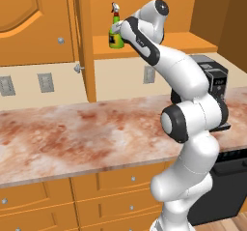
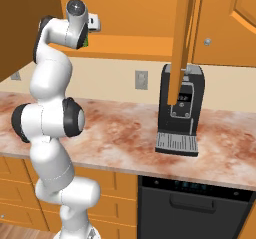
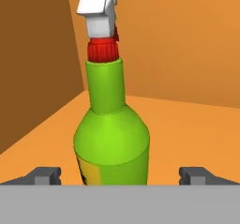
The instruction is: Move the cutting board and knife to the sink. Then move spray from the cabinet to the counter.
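The spray [image 1: 115, 31], a green bottle with a red neck and white trigger nozzle, stands upright on the shelf of the open cabinet [image 1: 193, 44]. In the hand view the spray [image 3: 112, 134] is close ahead. My gripper [image 3: 122, 176] is open, with one fingertip [image 3: 47, 175] on each side of the bottle's body and a gap between each tip and the bottle. A green sliver of the spray [image 2: 86, 42] shows behind the hand in the right base view. The marbled counter [image 1: 72, 133] lies below. The cutting board, knife and sink are out of view.
The cabinet's open door [image 1: 84, 41] juts out edge-on just left of the bottle. A black coffee machine [image 2: 180, 108] stands on the counter under the cabinet. A dark dishwasher [image 2: 195, 203] sits below the counter, and orange drawers [image 1: 58, 201] run along its front.
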